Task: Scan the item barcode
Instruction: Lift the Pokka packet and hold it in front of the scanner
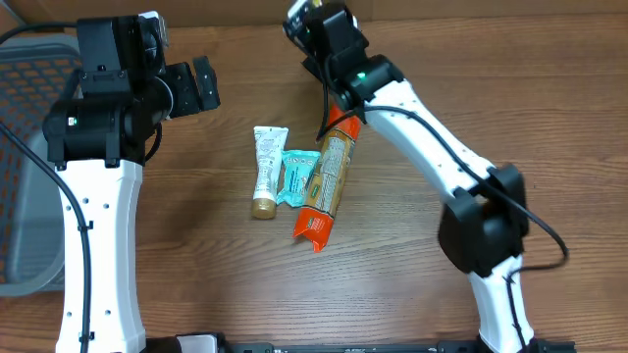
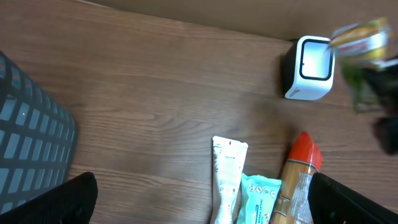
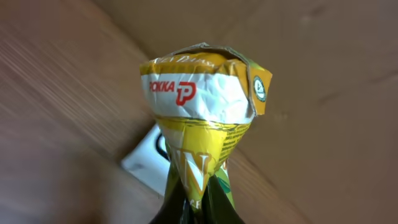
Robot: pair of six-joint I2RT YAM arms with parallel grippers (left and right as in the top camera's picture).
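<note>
My right gripper (image 3: 199,210) is shut on the lower end of a yellow and white Pokka drink pack (image 3: 205,99) with green print. It holds the pack above a small white barcode scanner (image 3: 144,163). The left wrist view shows the scanner (image 2: 309,68) standing at the table's far edge, with the blurred pack (image 2: 360,38) just right of it. Overhead, the right gripper (image 1: 306,27) is at the top centre and hides both the scanner and the pack. My left gripper (image 1: 201,86) hangs open and empty at the upper left.
A white tube (image 1: 265,169), a teal packet (image 1: 294,176) and a long orange-tipped pack (image 1: 327,184) lie side by side mid-table. A dark mesh basket (image 1: 25,147) stands at the left edge. The right arm's white links cross the right half of the table.
</note>
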